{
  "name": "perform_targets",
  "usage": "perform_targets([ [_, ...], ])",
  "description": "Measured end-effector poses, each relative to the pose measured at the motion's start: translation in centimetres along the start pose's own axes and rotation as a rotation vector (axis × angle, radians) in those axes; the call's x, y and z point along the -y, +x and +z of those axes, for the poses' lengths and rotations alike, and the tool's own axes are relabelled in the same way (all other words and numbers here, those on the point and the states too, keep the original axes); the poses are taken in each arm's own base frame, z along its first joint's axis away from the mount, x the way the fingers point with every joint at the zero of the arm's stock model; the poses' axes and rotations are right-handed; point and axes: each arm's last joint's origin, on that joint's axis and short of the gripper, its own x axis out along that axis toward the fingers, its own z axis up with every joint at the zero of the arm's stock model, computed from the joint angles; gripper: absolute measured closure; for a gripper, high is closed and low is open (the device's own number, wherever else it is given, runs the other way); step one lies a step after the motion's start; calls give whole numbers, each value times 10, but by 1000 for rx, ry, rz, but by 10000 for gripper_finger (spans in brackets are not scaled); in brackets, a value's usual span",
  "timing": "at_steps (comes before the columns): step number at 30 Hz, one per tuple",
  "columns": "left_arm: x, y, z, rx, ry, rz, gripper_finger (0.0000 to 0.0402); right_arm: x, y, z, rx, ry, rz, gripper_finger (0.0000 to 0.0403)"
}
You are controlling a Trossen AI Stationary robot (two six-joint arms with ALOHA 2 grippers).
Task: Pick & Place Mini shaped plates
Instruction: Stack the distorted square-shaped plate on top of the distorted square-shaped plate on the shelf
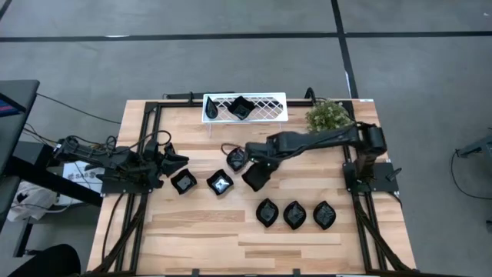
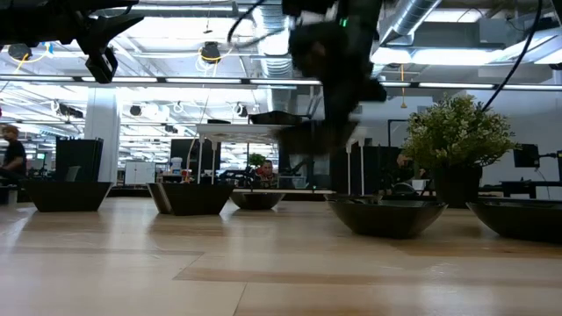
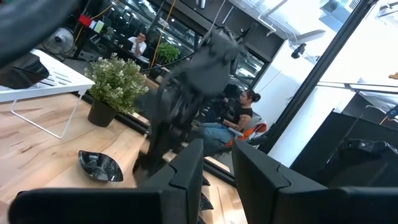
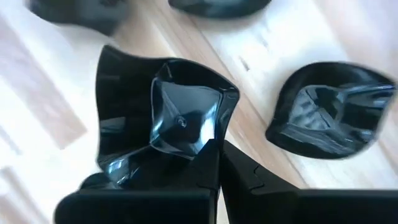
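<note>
From above we see a pale wooden slatted surface (image 1: 200, 238) carrying a set of small glossy black dishes. The right arm reaches in from the right edge toward the middle, and its pincer (image 1: 257, 174) is clamped fully shut on the rim of a glossy black rounded-square dish (image 1: 255, 178). In the right wrist view that same dish (image 4: 171, 121) sits directly in front of the two dark fingers (image 4: 205, 177), which meet with no gap, pinching the near edge of the dish. In the low view the dish hangs clear above the wood.

Just beside the held dish lies another small black dish (image 1: 237, 159), and two black square dishes (image 1: 184, 182) (image 1: 219, 183) rest to its left. Three glossy black leaf-shaped dishes (image 1: 294, 215) sit in a row nearer the front edge. Two more black dishes lie in the white lattice wire tray (image 1: 269, 106) at the back edge, near a green potted plant (image 1: 329, 115).

The left arm waits at the left edge of the surface; its pincer (image 1: 171, 159) stands partly open, its fingers (image 3: 189, 171) apart and holding nothing.
</note>
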Motion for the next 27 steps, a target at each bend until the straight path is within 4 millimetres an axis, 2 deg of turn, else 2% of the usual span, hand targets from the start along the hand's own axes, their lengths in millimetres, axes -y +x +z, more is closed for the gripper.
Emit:
perform_targets([
  [8,0,0,0,-1,0,0,314,13,-69,4,136,58,137,402],
  [15,0,0,0,-1,0,0,314,26,-111,-1,255,91,209,402],
  [21,0,0,0,0,0,0,314,29,-130,-3,337,96,262,403],
  [27,0,0,0,-1,0,0,314,30,-131,-1,349,98,270,403],
])
